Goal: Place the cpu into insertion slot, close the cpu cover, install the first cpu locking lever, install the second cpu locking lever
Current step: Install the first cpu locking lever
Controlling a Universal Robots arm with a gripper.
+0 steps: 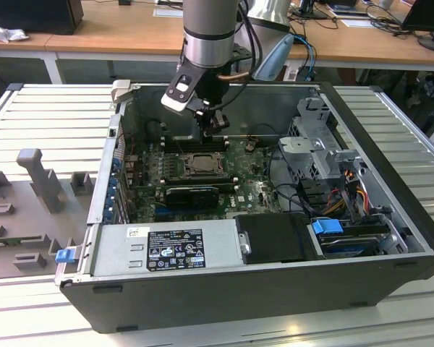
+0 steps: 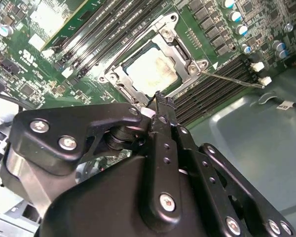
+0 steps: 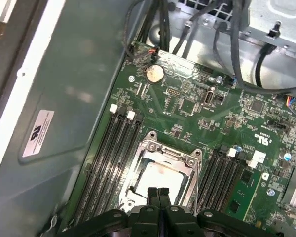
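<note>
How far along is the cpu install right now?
Done: the cpu sits seated with the cpu cover down over it. In hand: the claw, shut, is at that cover's edge. Left: one locking lever sticks out unlatched; the other I cannot make out.

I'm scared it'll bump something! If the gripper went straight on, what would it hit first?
Likely the edge of the cpu cover, or the cpu seated inside it, just below the shut gripper; depth is unclear.
</note>
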